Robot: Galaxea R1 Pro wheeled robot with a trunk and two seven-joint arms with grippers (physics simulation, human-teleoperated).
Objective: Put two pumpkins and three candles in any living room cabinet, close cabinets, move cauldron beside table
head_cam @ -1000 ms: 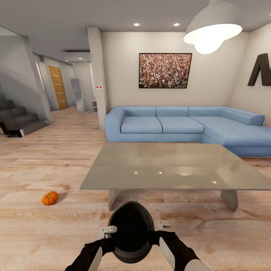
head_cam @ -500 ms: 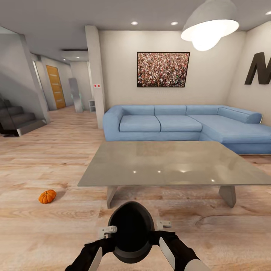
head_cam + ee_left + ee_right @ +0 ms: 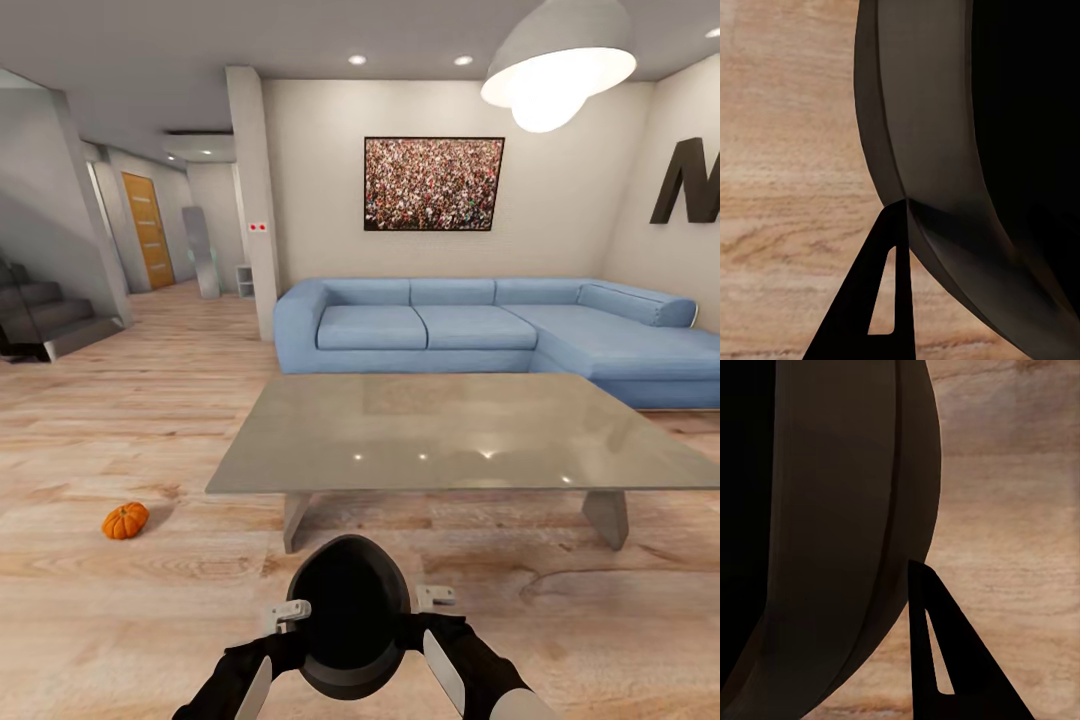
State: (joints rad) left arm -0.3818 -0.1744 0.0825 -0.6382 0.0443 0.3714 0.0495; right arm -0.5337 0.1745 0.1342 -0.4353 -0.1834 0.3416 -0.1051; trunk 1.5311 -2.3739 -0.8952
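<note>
I hold the black round cauldron (image 3: 350,620) low in front of me, above the wooden floor. My left gripper (image 3: 290,610) and right gripper (image 3: 436,598) are each shut on its rim, one on either side. In the left wrist view, one dark finger (image 3: 904,285) lies against the cauldron's outer wall (image 3: 945,112). The right wrist view shows the same, a finger (image 3: 967,682) against the wall (image 3: 840,510). The glossy grey table (image 3: 450,430) stands just beyond the cauldron. One orange pumpkin (image 3: 125,521) lies on the floor to the left of the table. The candles and the cabinet are out of view.
A blue corner sofa (image 3: 480,335) runs behind the table along the far and right walls. A white pillar (image 3: 255,200) stands at the sofa's left end, with a hallway and dark stairs (image 3: 40,320) further left. Open wooden floor lies left of the table.
The whole view shifted slightly between one second ago and half a second ago, then held still. The cauldron and both arms kept their place in the picture.
</note>
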